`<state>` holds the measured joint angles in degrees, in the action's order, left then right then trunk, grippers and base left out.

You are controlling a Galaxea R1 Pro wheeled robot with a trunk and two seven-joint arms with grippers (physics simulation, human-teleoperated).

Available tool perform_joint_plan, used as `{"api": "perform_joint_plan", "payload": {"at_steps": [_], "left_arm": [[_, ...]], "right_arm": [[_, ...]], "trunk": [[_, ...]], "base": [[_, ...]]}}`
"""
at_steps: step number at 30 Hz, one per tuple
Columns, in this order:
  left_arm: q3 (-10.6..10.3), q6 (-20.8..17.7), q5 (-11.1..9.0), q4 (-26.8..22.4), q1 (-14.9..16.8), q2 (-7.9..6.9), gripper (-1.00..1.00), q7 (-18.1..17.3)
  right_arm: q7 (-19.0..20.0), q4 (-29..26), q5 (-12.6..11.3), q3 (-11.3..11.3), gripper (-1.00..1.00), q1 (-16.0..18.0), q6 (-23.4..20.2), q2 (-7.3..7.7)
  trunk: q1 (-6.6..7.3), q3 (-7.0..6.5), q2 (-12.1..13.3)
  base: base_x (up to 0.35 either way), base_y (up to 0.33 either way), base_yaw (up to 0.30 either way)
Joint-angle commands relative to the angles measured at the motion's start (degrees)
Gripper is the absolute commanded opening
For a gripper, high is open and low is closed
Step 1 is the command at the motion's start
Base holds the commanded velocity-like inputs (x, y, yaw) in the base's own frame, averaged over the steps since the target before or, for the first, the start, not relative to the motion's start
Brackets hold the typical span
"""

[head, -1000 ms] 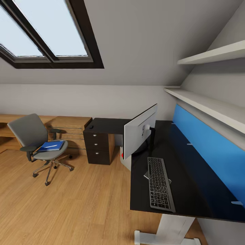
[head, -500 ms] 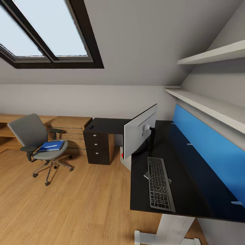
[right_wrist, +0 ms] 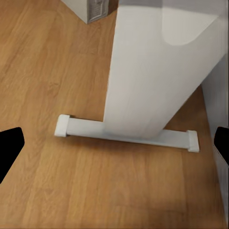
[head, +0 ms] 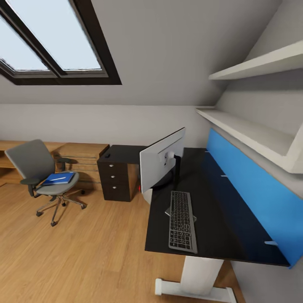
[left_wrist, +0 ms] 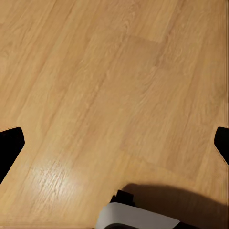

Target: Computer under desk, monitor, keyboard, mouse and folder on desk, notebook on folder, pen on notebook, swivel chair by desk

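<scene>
Both grippers hang over the wooden floor (left_wrist: 95, 86), fingers spread wide, holding nothing. Just beyond the right gripper (right_wrist: 114, 143) stands the desk's white leg (right_wrist: 152, 71). Farther off, the keyboard (head: 182, 221) lies on the desk (head: 219, 227) before the monitor (head: 162, 164). Farthest, the folder (head: 59, 178) rests on the swivel chair (head: 31, 162).

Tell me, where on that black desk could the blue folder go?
The desk is bare between the keyboard and the blue wall panel. Around the monitor stand it is mostly bare too.
</scene>
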<state>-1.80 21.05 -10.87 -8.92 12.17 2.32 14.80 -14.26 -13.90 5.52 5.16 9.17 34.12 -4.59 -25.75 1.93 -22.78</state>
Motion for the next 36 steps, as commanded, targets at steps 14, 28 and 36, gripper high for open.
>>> {"api": "perform_joint_plan", "payload": {"at_steps": [14, 28, 36], "left_arm": [[-0.14, 0.22, -0.38, 0.05, 0.06, -0.11, 1.00, 0.14], [-0.49, 3.55, -0.15, -10.93, 0.05, 0.58, 1.00, 0.22], [-1.59, -11.03, -0.16, -29.98, 0.07, 1.34, 1.00, 0.36]], "right_arm": [[-0.89, -0.09, 0.32, -0.25, 1.00, 0.06, -0.47, 0.11], [-1.18, -32.00, -2.11, -1.79, 1.00, -1.10, -13.79, 0.11], [-0.92, -52.32, -2.36, -3.47, 1.00, -1.20, -37.74, 0.04]], "trunk": [[-0.04, 0.14, -0.14], [-0.04, 0.14, -0.14], [-0.04, 0.14, -0.14]], "base": [[-0.001, -0.185, 0.000], [0.000, -0.005, 0.000], [0.000, 0.000, 0.000]]}}
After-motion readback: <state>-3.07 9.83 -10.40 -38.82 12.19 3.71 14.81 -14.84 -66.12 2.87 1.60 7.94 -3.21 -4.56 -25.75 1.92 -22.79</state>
